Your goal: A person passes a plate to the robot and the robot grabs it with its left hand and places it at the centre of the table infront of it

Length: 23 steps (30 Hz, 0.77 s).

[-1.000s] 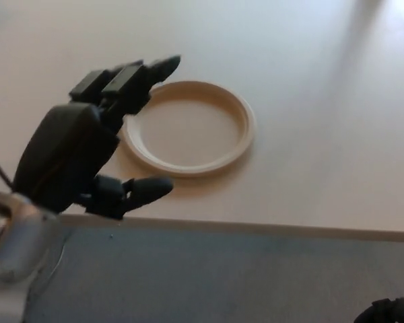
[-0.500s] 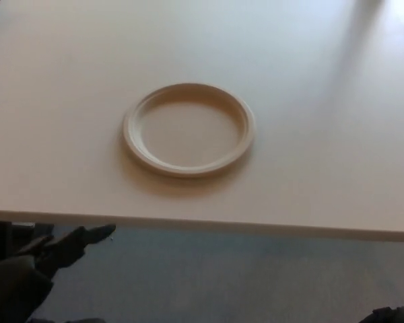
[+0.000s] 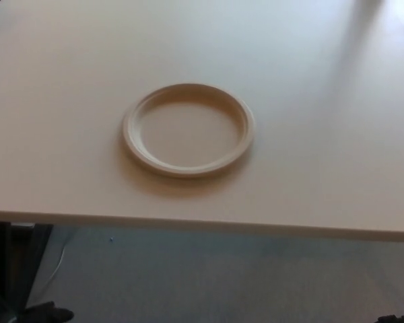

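Cream plate (image 3: 188, 129) lies flat on the pale table (image 3: 310, 175), near its centre, about 12 o'clock from the near edge. Both hands show only in part, so their state cannot be told. Placement looks done; nothing seems left.

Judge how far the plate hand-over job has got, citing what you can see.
Done: the plate lies flat on the table, roughly central, with nothing touching it. In hand: nothing; neither robot hand clearly shows. Left: seemingly nothing, the placing looks finished.
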Available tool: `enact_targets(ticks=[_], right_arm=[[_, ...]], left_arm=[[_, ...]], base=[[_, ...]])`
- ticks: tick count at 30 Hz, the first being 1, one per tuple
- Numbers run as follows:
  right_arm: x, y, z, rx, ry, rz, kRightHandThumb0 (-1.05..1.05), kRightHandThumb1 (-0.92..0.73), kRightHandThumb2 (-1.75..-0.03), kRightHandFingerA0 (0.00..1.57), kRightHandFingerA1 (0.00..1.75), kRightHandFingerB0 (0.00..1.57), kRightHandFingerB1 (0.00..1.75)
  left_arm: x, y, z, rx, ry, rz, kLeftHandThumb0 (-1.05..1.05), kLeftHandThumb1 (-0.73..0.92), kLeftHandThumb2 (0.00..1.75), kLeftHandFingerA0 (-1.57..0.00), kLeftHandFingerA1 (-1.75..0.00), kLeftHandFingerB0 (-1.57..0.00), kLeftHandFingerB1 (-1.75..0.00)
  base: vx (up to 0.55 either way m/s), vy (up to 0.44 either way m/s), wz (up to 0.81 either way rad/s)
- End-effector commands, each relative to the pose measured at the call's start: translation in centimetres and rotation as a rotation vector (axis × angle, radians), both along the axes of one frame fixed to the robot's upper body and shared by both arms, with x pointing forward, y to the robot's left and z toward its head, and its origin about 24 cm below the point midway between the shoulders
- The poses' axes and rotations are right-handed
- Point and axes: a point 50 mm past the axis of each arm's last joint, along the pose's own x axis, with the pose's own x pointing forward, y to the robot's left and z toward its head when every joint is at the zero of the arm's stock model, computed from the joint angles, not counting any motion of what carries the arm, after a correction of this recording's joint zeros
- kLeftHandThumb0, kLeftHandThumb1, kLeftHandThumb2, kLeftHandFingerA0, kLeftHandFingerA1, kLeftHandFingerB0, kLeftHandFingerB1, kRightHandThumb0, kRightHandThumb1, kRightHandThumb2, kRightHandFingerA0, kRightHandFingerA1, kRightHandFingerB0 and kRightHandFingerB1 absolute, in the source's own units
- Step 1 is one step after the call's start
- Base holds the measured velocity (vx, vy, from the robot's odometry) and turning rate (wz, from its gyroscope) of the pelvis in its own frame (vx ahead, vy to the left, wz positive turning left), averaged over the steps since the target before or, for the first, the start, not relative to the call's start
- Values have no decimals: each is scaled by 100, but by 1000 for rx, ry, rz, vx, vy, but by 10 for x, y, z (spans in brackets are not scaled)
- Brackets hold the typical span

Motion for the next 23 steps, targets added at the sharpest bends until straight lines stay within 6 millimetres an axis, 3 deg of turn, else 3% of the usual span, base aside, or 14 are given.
enact_targets(ticks=[1, 5, 7, 9, 10, 11, 12, 13, 14, 15, 16, 20, 23], right_arm=[[-25, -7, -14, -12, 46, -90, -79, -65, -106, 32, 63, 25, 55], [-35, -8, -18, 10, 53, -121, -77, -65, -107, 34, 64, 22, 54], [-53, -14, -24, -3, 81, -139, -76, -64, -106, 34, 64, 22, 54], [-58, -16, -26, -3, 88, -145, -76, -64, -106, 34, 64, 22, 54], [-73, -19, -30, -9, 105, -157, -74, -81, -66, 35, 61, 29, 48], [-79, -20, -31, -11, 111, -162, -74, -81, -66, 35, 61, 29, 48], [-98, -22, -37, -8, 140, -181, -75, -64, -107, 37, 66, 23, 55], [-107, -23, -39, -6, 152, -189, -75, -64, -107, 37, 66, 23, 55], [-106, -23, -38, -14, 151, -186, -77, -79, -65, 39, 64, 31, 49], [-106, -24, -38, -18, 150, -185, -77, -79, -65, 39, 64, 31, 49], [-106, -23, -39, -44, 149, -171, -78, -77, -67, 40, 63, 31, 47], [-97, -22, -36, -50, 132, -147, -75, -83, -65, 45, 68, 31, 48], [-94, -22, -36, -13, 132, -184, -77, -78, -64, 39, 66, 30, 50]], left_arm=[[-6, 39, -31, 171, 77, 209, -67, 80, 64, -36, -34, -32, -32], [-6, 44, -34, 164, 96, 246, -67, 80, 65, -34, -33, -30, -31], [-13, 42, -42, 163, 136, 236, -67, 81, 65, -37, -34, -32, -31], [-16, 42, -45, 164, 143, 233, -67, 81, 65, -37, -34, -32, -31], [-24, 40, -51, 170, 182, 229, -68, 81, 65, -36, -33, -31, -31], [-27, 39, -54, 173, 197, 227, -68, 81, 65, -36, -33, -31, -31], [-39, 38, -59, 166, 242, 221, -64, 82, 65, -36, -33, -30, -31], [-44, 38, -62, 164, 261, 219, -64, 82, 65, -36, -33, -30, -31], [-42, 37, -62, 160, 262, 224, -64, 82, 65, -37, -33, -31, -31], [-41, 36, -63, 159, 263, 226, -64, 82, 65, -37, -33, -31, -31], [-41, 37, -63, 160, 265, 230, -64, 65, 101, -35, -52, -18, -43], [-35, 38, -63, 165, 268, 243, -63, 64, 100, -34, -52, -17, -43], [-32, 38, -61, 166, 265, 238, -60, 64, 101, -34, -53, -16, -43]], base=[[0, 0, 0], [0, 0, 0], [0, 0, 0], [0, 0, 0], [0, 0, 0], [0, 0, 0], [0, 0, 0], [0, 0, 0], [0, 0, 0], [0, 0, 0], [0, 0, 0], [0, 0, 0], [0, 0, 0]])
